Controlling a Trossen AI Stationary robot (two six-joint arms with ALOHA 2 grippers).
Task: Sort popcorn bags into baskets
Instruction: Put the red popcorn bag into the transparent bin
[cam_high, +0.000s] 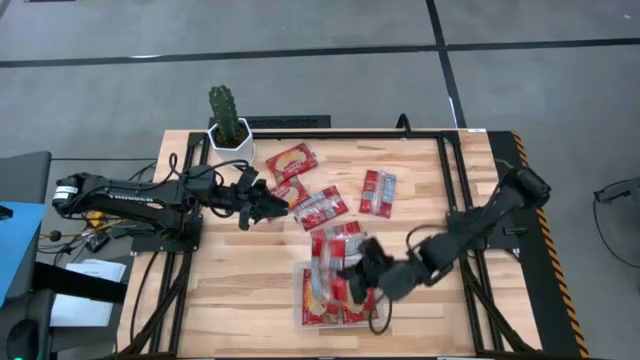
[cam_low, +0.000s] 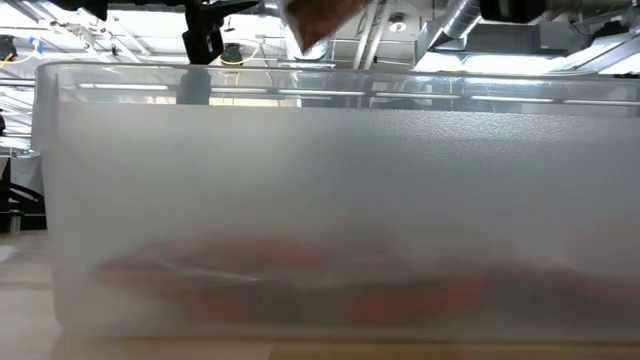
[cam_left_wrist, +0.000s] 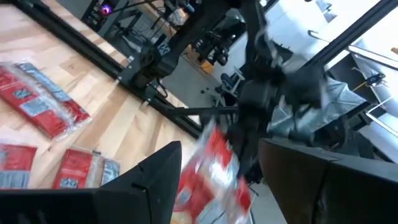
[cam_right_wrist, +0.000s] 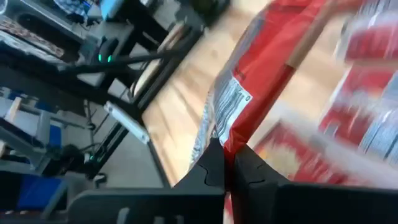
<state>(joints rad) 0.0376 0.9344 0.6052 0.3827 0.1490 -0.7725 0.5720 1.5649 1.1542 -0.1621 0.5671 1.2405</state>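
Observation:
My right gripper is shut on a red popcorn bag over the clear tray. That tray stands at the table's near middle, and red bags lie flat in it. In the low view the tray's wall fills the picture and the held bag shows above its rim. My left gripper is open and empty at the table's left middle, beside loose bags. More bags lie flat on the table: one with a yellowish centre, a narrower pair, and one by the tray's far rim. My right gripper pinches the red bag by an edge near its printed white label between its two fingers. The bag reaches out beyond the fingertips. It is lifted clear above the tray's rim.
A white pot with a green cactus stands at the far left corner. Black frame rails run along the table's sides and far edge. Bare wood lies at the near left of the tray.

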